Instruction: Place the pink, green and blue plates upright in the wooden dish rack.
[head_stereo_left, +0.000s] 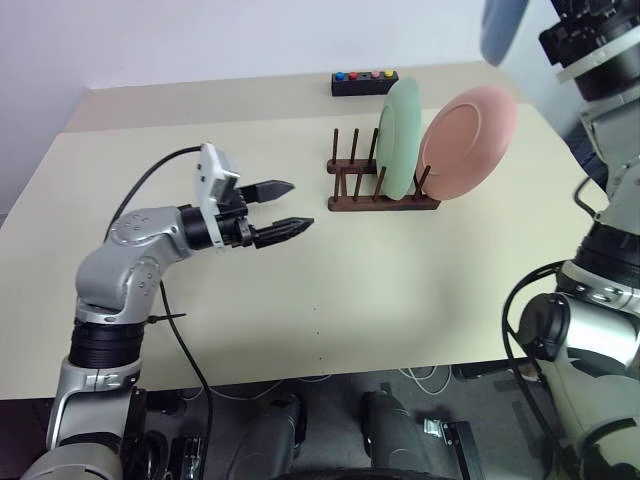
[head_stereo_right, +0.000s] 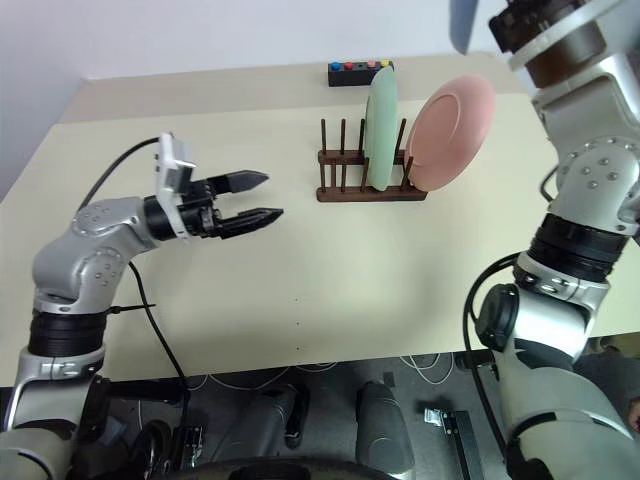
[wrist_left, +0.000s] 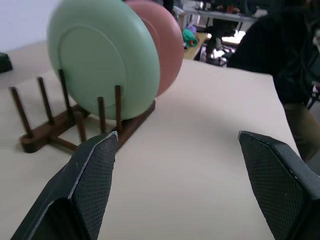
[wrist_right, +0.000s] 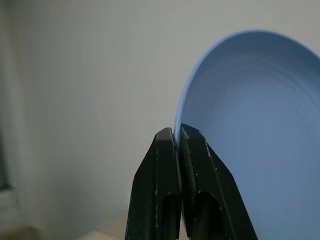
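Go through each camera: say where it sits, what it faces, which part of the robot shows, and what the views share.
Head stereo pair: on the head, looking forward and down over the table; both arms show, with the open left gripper.
Left wrist view: looks along its own spread fingers at the wooden dish rack.
Right wrist view: looks along the right gripper, shut on the blue plate, toward a wall.
Shared: head and left wrist views show the green plate and pink plate standing in the rack.
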